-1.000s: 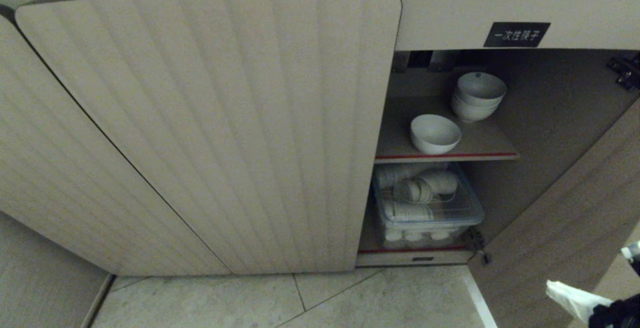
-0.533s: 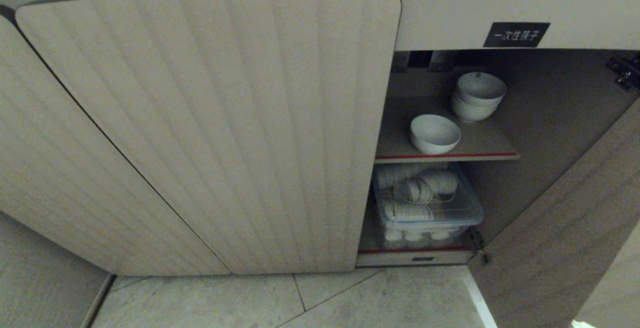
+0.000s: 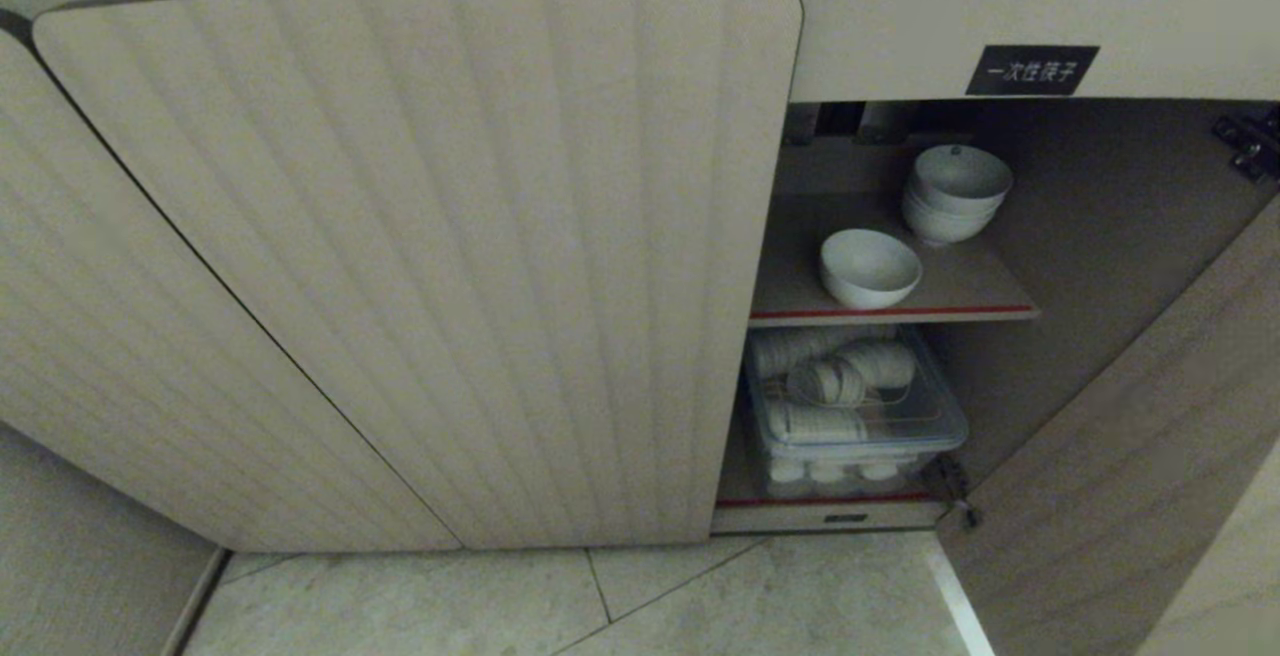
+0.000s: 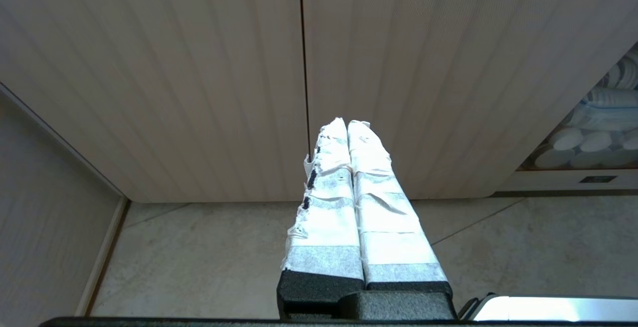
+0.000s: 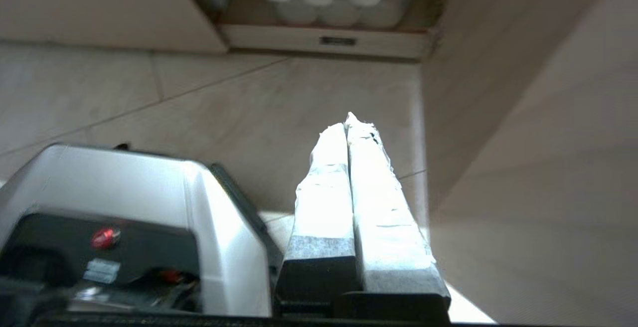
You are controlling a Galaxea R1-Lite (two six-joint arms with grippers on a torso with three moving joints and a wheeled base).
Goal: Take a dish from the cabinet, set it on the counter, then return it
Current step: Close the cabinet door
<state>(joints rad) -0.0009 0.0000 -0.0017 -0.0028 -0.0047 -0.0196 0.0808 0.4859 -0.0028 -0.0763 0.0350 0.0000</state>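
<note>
Dish (image 3: 869,267) sits upright on the brown red-edged shelf (image 3: 960,288) of the cabinet (image 3: 420,256), and I place everything from that shelf. Left of it I see a closed ribbed door. Behind the dish, toward the right, stands a stack of white bowls (image 3: 958,192). Under the shelf, a clear plastic bin (image 3: 858,416) holds rolled white stacks that I cannot identify, with more white rounds beneath it. Above the shelf is a black label (image 3: 1032,69); right of it the open door (image 3: 1130,496) swings outward. My left gripper (image 4: 347,123) hangs clenched before the closed doors, and my right gripper (image 5: 349,120) is clenched over the floor tiles (image 5: 149,97), neither grasping anything.
</note>
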